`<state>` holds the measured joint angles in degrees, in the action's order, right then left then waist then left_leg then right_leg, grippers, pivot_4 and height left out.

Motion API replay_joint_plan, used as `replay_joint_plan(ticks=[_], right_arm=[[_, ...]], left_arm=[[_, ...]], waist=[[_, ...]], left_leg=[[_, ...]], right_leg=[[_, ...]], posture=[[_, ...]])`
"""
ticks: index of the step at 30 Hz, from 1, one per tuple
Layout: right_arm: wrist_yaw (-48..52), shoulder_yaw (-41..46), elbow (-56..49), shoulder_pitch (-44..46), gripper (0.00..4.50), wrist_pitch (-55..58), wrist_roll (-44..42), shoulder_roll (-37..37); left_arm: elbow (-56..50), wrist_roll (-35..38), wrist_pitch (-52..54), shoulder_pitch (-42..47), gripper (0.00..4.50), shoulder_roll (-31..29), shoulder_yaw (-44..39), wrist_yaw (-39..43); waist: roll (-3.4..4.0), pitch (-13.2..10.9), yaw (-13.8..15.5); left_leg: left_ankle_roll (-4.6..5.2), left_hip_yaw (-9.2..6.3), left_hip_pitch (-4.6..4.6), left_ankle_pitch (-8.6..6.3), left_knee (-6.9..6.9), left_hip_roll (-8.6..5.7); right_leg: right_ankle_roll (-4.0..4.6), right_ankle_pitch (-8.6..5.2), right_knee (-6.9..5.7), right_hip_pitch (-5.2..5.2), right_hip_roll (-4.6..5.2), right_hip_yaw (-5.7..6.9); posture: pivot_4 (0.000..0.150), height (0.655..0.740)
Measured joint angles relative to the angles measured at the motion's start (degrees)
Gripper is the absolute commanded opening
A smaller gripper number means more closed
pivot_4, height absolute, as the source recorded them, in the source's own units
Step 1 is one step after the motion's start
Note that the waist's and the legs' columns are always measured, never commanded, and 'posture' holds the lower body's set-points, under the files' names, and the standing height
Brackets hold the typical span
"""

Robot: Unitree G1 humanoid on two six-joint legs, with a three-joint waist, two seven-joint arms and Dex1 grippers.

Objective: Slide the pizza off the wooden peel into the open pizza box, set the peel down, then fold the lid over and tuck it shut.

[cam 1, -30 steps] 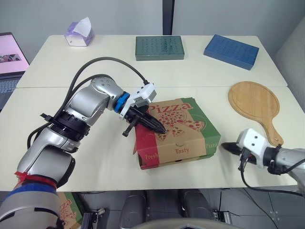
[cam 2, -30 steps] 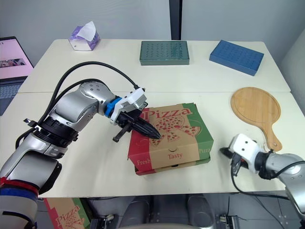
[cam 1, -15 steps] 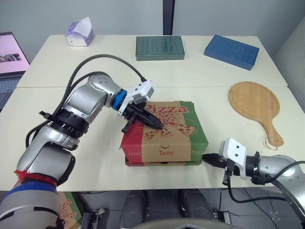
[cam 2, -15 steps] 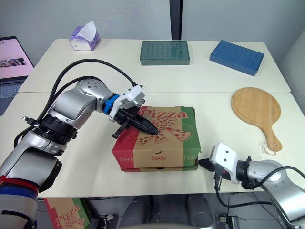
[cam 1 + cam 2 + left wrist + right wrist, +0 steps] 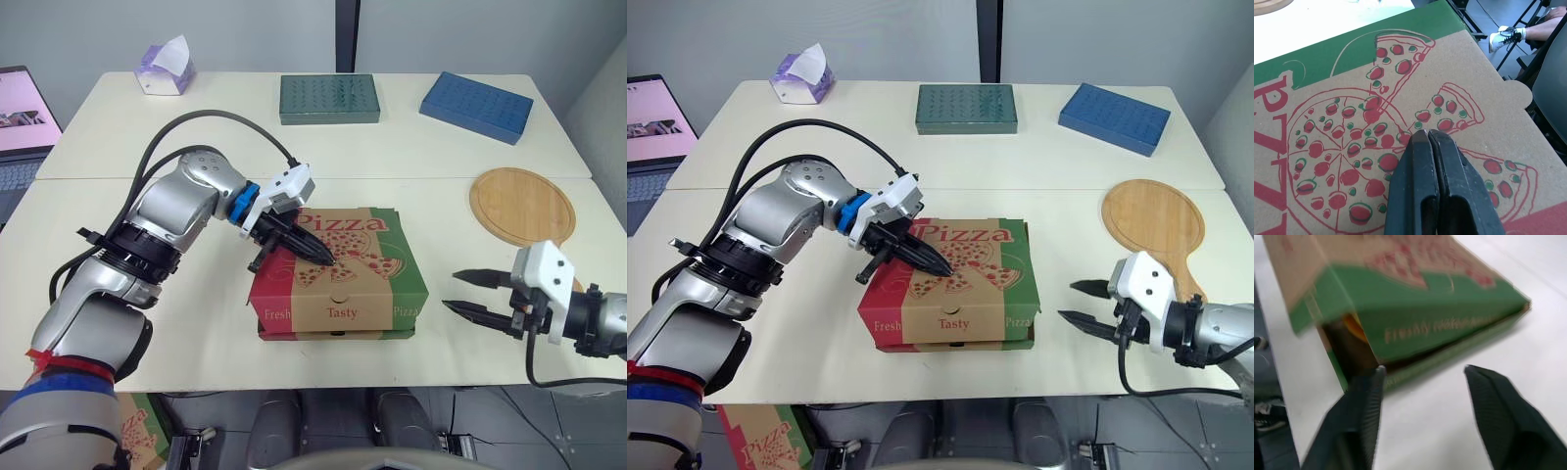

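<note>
— On desk (image 5: 196, 323), centre: pizza box (image 5: 338, 284) lidded, pinned by left end effector (image 5: 328, 260), pressed together. Peel (image 5: 519, 206) parked to its right.
— Right end effector (image 5: 451, 292) spread beside gaping side flap (image 5: 1440, 318). Advice: hold lid (image 5: 1352, 98) down, tuck flap squarely.

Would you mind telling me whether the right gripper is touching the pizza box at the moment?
Apart. In the left eye view the open right gripper has its fingertips clear of the pizza box, with a strip of bare table between them.
</note>
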<state>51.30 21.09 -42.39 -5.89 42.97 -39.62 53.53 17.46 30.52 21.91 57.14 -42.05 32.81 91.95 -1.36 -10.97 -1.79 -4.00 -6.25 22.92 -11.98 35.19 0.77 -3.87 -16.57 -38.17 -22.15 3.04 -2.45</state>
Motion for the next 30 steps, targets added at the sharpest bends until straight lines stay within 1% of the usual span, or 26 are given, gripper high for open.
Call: replay_joint_plan(ticks=[2, 3, 5, 7, 9, 11, 16, 22, 28, 30], right_arm=[[-1.4, 1.4, -0.4, 2.3, 4.22, 3.1, -5.5, 0.0], [-2.0, 2.2, -0.8, 3.1, 4.46, 4.5, -8.6, 0.0], [-4.1, 1.9, -2.9, 5.7, 4.46, 6.7, -14.2, 0.3], [-6.0, -0.5, -4.5, 8.2, 4.46, 6.9, -14.8, 0.3], [-8.6, -6.6, -5.2, 11.7, 4.46, 6.2, -11.5, 0.0], [-9.9, -11.6, -5.2, 12.8, 4.46, 5.4, -8.2, -0.2], [-10.0, -18.9, -4.6, 13.2, 4.46, 0.7, 0.7, 0.0], [-8.6, -23.2, -4.1, 11.1, 4.46, -5.0, 8.8, 0.0], [-7.5, -26.5, -2.9, 9.8, 4.46, -12.2, 17.7, 0.6], [-6.8, -26.7, -2.3, 8.5, 4.46, -13.5, 18.2, 0.2]], left_arm=[[0.0, 0.0, -0.1, 0.0, 0.0, 0.0, 0.1, 0.0], [0.0, 0.0, -0.1, 0.0, 0.0, 0.0, 0.2, 0.0], [0.0, 0.1, -0.1, 0.0, 0.0, -0.2, 0.6, 0.0], [-0.1, 0.1, -0.2, 0.0, 0.0, -0.3, 0.7, 0.0], [-0.3, 0.2, -0.2, -0.1, 0.0, -0.3, 0.7, 0.0], [-0.9, 0.2, -0.2, -0.1, 0.0, -0.3, 0.7, 0.0], [-2.4, 0.4, -0.2, -0.4, 0.0, -0.5, 1.5, 0.0], [-5.5, 0.4, -1.5, -1.9, 0.0, -1.6, 4.0, 0.0], [-6.0, 0.4, -2.3, -2.3, 0.0, -1.7, 4.3, 0.0], [-6.0, 0.4, -2.3, -2.4, 0.0, -1.7, 4.4, 0.0]], waist=[[0.0, 0.0, 0.0], [0.0, 0.0, 0.0], [0.0, 0.0, -0.1], [0.0, 0.0, -0.1], [0.01, 0.0, -0.1], [0.01, 0.0, -0.1], [0.01, 0.0, 0.1], [0.01, 0.0, 0.0], [0.01, 0.0, 0.0], [0.0, 0.0, 0.0]], left_leg=[[0.0, 0.0, 0.0, 0.0, 0.0, 0.0], [0.0, -0.01, 0.0, 0.0, 0.0, 0.0], [0.0, -0.01, -0.01, 0.0, 0.0, 0.01], [0.0, -0.01, -0.02, 0.0, 0.0, 0.01], [0.0, 0.0, -0.01, 0.0, 0.03, 0.01], [0.0, 0.0, 0.01, 0.0, 0.03, 0.0], [0.0, -0.01, 0.04, 0.0, 0.03, -0.01], [0.0, -0.01, 0.01, 0.0, 0.04, 0.0], [0.0, -0.01, 0.01, 0.0, 0.05, 0.0], [0.0, -0.01, 0.01, 0.0, 0.05, 0.0]], right_leg=[[0.03, 0.02, 0.0, 0.0, 0.0, 0.0], [0.04, 0.02, -0.01, 0.0, 0.0, 0.0], [0.04, 0.02, -0.03, 0.0, 0.0, 0.0], [0.03, 0.01, -0.02, -0.01, 0.0, 0.0], [-0.01, -0.01, -0.03, -0.01, 0.0, 0.0], [-0.02, -0.01, 0.0, -0.03, 0.0, 0.0], [0.0, 0.0, 0.03, -0.03, 0.0, 0.01], [-0.01, -0.01, -0.02, -0.03, 0.0, 0.0], [-0.02, -0.01, -0.02, -0.03, 0.0, 0.0], [-0.02, -0.01, -0.03, -0.03, 0.0, 0.0]], posture=[[0.15, 0.74], [0.15, 0.74], [0.15, 0.74], [0.15, 0.74], [0.15, 0.74], [0.15, 0.74], [0.15, 0.74], [0.15, 0.74], [0.15, 0.74], [0.15, 0.74]])
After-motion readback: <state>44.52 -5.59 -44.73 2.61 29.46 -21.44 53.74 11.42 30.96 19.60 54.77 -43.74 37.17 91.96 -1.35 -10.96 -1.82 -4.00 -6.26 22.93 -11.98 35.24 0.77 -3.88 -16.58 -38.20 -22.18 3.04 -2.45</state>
